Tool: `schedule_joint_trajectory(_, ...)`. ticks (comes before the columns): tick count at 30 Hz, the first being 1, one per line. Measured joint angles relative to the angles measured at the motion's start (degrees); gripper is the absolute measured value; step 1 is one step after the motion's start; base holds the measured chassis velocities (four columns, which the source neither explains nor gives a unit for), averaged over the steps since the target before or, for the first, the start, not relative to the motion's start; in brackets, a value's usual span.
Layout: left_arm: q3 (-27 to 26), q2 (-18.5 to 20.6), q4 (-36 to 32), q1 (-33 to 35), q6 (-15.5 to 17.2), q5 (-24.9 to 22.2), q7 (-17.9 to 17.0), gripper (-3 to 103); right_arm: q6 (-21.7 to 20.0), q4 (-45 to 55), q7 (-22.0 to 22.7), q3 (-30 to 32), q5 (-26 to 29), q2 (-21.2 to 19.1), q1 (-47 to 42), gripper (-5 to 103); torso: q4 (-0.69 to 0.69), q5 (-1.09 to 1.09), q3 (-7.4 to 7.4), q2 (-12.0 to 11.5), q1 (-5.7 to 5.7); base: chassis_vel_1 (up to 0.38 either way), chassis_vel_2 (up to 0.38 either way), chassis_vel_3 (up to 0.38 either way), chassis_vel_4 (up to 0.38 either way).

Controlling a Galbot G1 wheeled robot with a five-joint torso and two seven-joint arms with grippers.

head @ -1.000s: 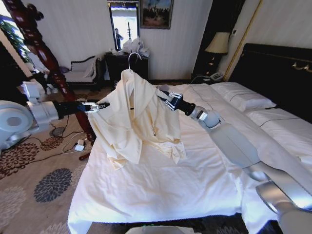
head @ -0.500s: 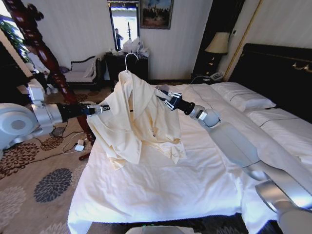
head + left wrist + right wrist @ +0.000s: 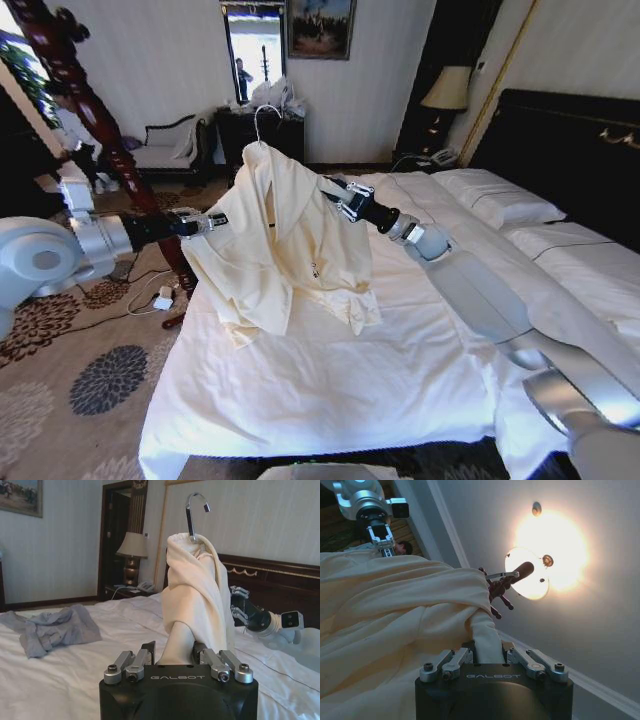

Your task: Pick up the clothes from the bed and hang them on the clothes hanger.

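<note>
The clothes (image 3: 285, 240), a cream long-sleeved top, hang over the clothes hanger, held up above the bed (image 3: 330, 390). Only the hanger's silvery hook (image 3: 263, 112) sticks out at the collar; its black frame is mostly hidden under the cloth. My left gripper (image 3: 215, 221) is closing on the top's shoulder on one side, and my right gripper (image 3: 333, 192) is shut on the other. The left wrist view shows cream cloth (image 3: 195, 590) between the left gripper's closing fingers, under the hook (image 3: 194, 510). In the right wrist view, the right gripper (image 3: 487, 650) clamps a fold of the clothes (image 3: 395, 610).
A dark red wooden stand (image 3: 70, 70) rises at the left, beside the bed's corner. A small grey-blue garment (image 3: 50, 630) lies on the sheet. Pillows (image 3: 500, 200) and the black headboard (image 3: 570, 150) are at the right. Cables (image 3: 150, 295) lie on the carpet.
The top and its hook have risen a little and shifted slightly left. The right gripper kept its hold and moved with it; the left, open before, is now closing on the cloth.
</note>
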Motion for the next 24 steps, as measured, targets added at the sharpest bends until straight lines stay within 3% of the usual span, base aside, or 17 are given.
schedule_joint_trajectory(3,0.0,-0.1,0.5,-0.2,-0.2,0.2,-0.1,30,-0.2,0.1,-4.7,0.5,3.7,-0.4,0.1,35,-0.01,-0.02,-0.01,0.0,0.00,0.000,0.000,0.000,0.000)
schedule_joint_trajectory(5,0.0,-0.1,0.6,-0.2,-0.2,0.3,-0.1,30,-0.2,0.1,-5.9,0.5,4.5,-0.5,0.1,35,0.00,-0.01,-0.01,0.0,-0.01,0.000,0.000,0.000,0.000)
schedule_joint_trajectory(10,0.0,-0.3,0.8,-0.3,-0.3,0.9,0.2,8,-0.6,0.1,-12.3,0.6,8.0,-1.1,0.0,57,-0.01,0.00,0.00,0.0,0.00,0.000,0.000,0.000,0.000)
schedule_joint_trajectory(14,0.0,-0.4,1.0,0.1,-0.3,2.0,0.5,0,-0.5,-0.2,-12.7,1.0,8.1,-1.2,-0.6,74,0.00,0.00,0.00,0.0,0.00,0.000,0.000,0.000,0.000)
schedule_joint_trajectory(15,0.0,-0.6,1.0,0.4,-0.4,2.5,0.5,0,-0.4,-0.3,-12.7,1.3,8.1,-1.2,-1.1,79,0.01,0.00,0.00,0.0,0.00,0.000,0.000,0.000,0.000)
schedule_joint_trajectory(17,0.1,-1.0,1.0,0.7,-0.4,3.0,0.5,0,-0.4,-0.5,-12.7,1.6,8.0,-1.2,-1.6,79,0.02,0.00,0.00,0.0,-0.01,0.000,0.000,0.000,0.000)
schedule_joint_trajectory(20,-0.1,-2.7,0.6,2.6,-0.4,4.1,0.2,0,-0.3,-0.7,-12.4,2.4,8.0,-1.8,-4.2,95,0.00,0.00,0.00,0.0,0.00,0.000,0.000,0.000,0.000)
schedule_joint_trajectory(24,-0.6,-5.3,0.4,6.2,-0.7,6.7,-1.9,0,-0.2,-0.8,-11.5,4.0,7.9,-3.2,-8.1,100,-0.02,0.02,0.00,0.0,0.00,0.000,0.000,0.000,0.000)
